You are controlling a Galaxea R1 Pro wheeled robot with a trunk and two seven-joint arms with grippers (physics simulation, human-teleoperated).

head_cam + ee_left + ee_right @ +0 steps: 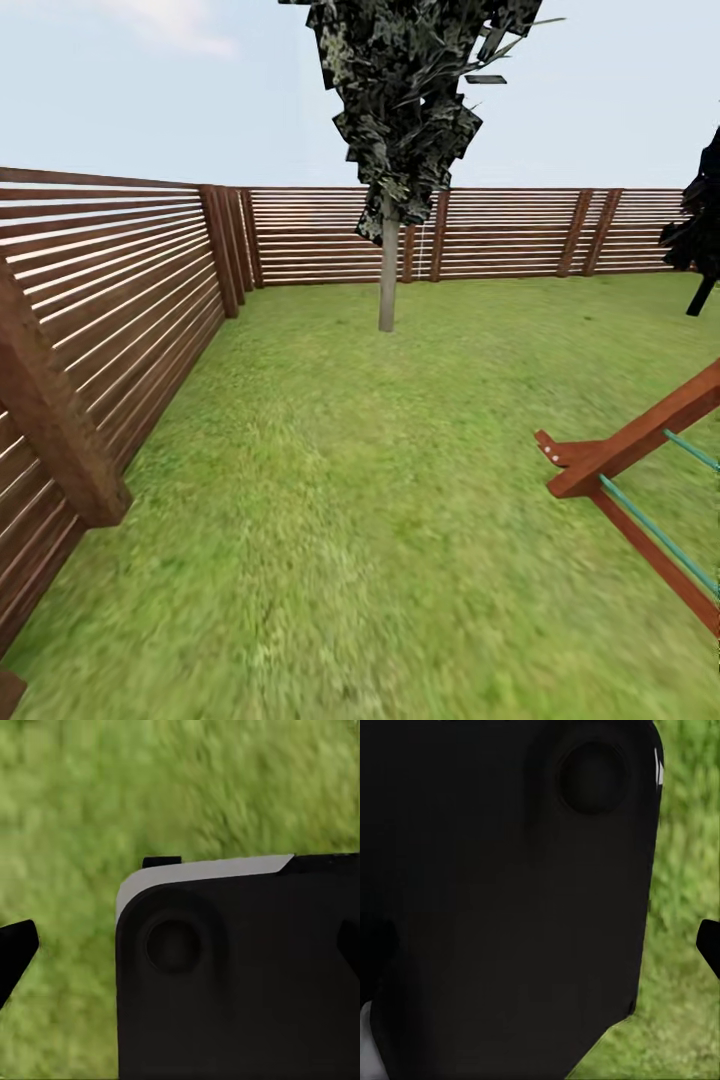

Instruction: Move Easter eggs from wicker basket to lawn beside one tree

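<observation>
Green lawn (400,480) lies under both arms. I cannot tell if either end effector is apart or together; dark robot parts block them. Farther off, two trees stand by the fence (120,300). No eggs or basket seen, so finding them is likely left.

Fenced garden (150,300): lawn (350,480), trees (388,270)

Lawn (400,450): mottled bright green, yellower patches. Fence (130,300): reddish-brown horizontal slats with pale gaps, darker brown posts. One tree: pale grey trunk, dark green-black speckled foliage. Wooden frame (630,445): red-brown beams, teal rungs. Sky: pale blue, faint white cloud. Robot body (240,982): black, grey-white edge.
</observation>
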